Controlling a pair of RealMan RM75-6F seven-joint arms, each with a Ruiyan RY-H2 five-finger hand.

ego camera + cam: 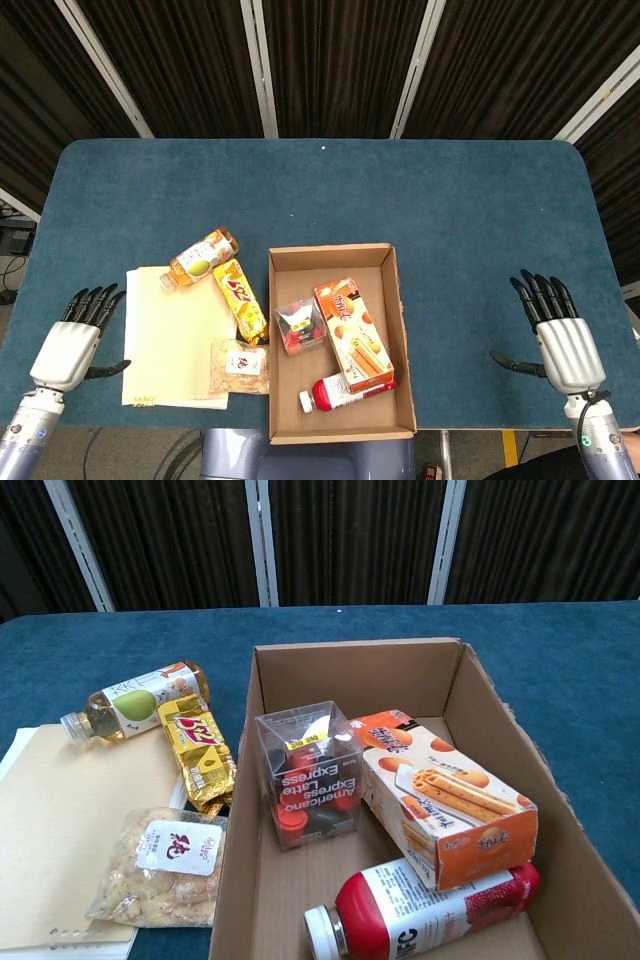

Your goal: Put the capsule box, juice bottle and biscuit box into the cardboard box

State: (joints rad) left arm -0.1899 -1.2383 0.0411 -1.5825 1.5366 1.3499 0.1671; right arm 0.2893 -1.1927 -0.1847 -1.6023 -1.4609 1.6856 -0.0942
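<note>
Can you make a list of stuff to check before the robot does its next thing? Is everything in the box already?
1. Capsule box inside the cardboard box: ok, standing at the left side.
2. Biscuit box inside: ok, lying beside the capsule box.
3. Red juice bottle inside: ok, on its side at the near end.
4. Left hand holding nothing: ok, fingers apart, over the table's left edge.
5. Right hand holding nothing: ok, fingers apart, far right of the carton.
6. Other things left outside: ok; green tea bottle, gold packet, snack bag.
</note>
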